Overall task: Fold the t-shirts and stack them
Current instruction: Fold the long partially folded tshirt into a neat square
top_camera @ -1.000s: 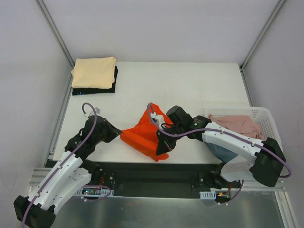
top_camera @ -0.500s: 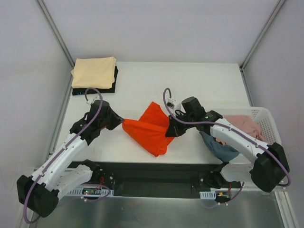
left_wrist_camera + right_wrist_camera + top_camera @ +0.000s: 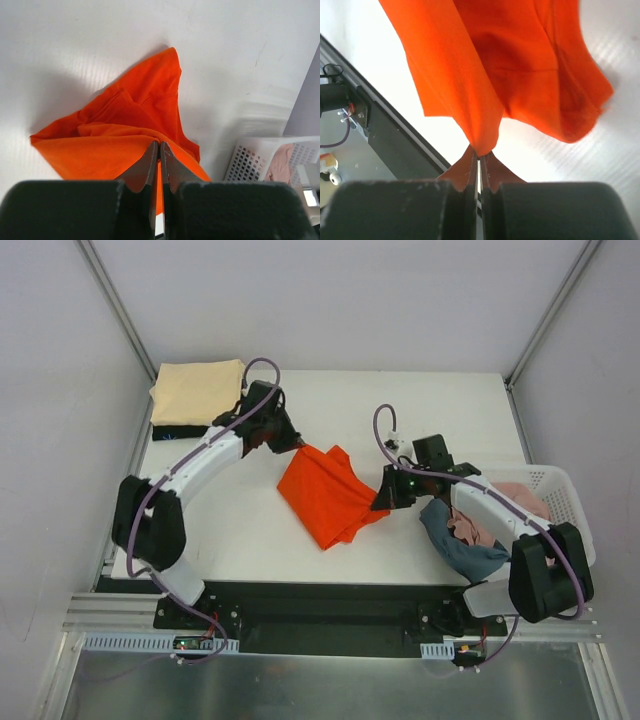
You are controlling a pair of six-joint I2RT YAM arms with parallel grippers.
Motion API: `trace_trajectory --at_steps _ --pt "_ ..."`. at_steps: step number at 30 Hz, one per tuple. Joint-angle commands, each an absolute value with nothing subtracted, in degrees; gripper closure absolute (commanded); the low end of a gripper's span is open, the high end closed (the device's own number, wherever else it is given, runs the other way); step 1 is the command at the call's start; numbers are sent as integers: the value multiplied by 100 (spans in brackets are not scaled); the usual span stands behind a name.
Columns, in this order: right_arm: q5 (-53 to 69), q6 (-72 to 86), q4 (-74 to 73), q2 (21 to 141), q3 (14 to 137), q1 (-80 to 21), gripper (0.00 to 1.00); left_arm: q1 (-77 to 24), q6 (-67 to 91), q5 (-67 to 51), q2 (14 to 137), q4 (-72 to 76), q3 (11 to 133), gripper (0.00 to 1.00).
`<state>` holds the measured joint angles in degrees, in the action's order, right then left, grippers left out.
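Observation:
An orange-red t-shirt [image 3: 328,495] hangs stretched between my two grippers over the middle of the table. My left gripper [image 3: 296,446] is shut on its upper left corner, and the cloth [image 3: 125,125] spreads out beyond the closed tips [image 3: 159,145]. At the shirt's right edge my right gripper [image 3: 384,498] is shut on a bunched fold [image 3: 485,135], which shows pinched at its tips [image 3: 479,152]. A folded pale yellow t-shirt [image 3: 197,392] lies on a folded black one [image 3: 200,429] at the far left corner. Pink [image 3: 520,498] and dusty blue [image 3: 465,548] shirts fill the basket.
The white lattice basket [image 3: 562,485] stands at the table's right edge, also seen in the left wrist view as a perforated wall [image 3: 250,160]. The black rail at the table's near edge [image 3: 385,125] lies below the right gripper. Grey walls enclose the table.
Both grippers have carried the orange-red shirt away from the near edge. The left arm swung far up toward the stack, and the right gripper moved right, keeping the shirt about as wide as before.

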<state>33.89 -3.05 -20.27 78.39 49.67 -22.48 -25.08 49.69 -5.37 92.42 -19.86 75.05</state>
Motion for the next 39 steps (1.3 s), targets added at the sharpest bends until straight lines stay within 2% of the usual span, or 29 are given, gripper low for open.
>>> trace_trajectory --at_steps 1,6,8,9,10,12,13,14,15,17,19,25,31,39 --pt "3463 -290 -2021 7945 4816 -1996 99 -2478 4658 -1167 10297 -1863 8496 100" --pt "3138 -220 -2135 8296 4860 -1881 98 -2513 4544 -1555 11388 -1863 9236 100" --pt "2815 -211 -2249 8393 4948 -1855 87 -2557 4404 -1573 11627 -1872 9544 89" --pt "2673 -220 -2433 8402 5070 -1854 81 -2558 4360 -1660 11811 -1863 9736 79" --pt "2576 -246 -2504 8402 5132 -1863 74 -2558 4238 -1809 11873 -1872 9817 54" --pt "2522 -334 -2645 8332 5290 -1863 63 -2584 4070 -1846 11883 -1872 9922 28" --pt "2592 -369 -2689 8306 5335 -1881 59 -2601 4008 -1854 11831 -1872 9897 1" --pt "2775 -447 -2724 8245 5378 -1924 55 -2619 3956 -1811 11752 -1872 9862 1" --pt "2838 -474 -2812 8218 5475 -1977 45 -2628 3825 -1784 11542 -1872 9731 1" --pt "2900 -588 -2909 8122 5580 -2258 37 -2645 3727 -1697 11286 -1872 9520 1" --pt "2918 -606 -3014 8060 5756 -2608 2 -2663 3543 -1670 10908 -1872 9142 1" --pt "3129 200 -2348 8068 5950 -3015 3 -2654 3630 -1740 10284 -1846 7964 1" --pt "3138 1186 -1494 8753 5889 -3041 3 -2654 4025 -2109 10231 -1451 6734 1" --pt "2532 818 -1792 9448 6046 -2874 3 -3198 4754 -2312 9678 -853 5204 1"
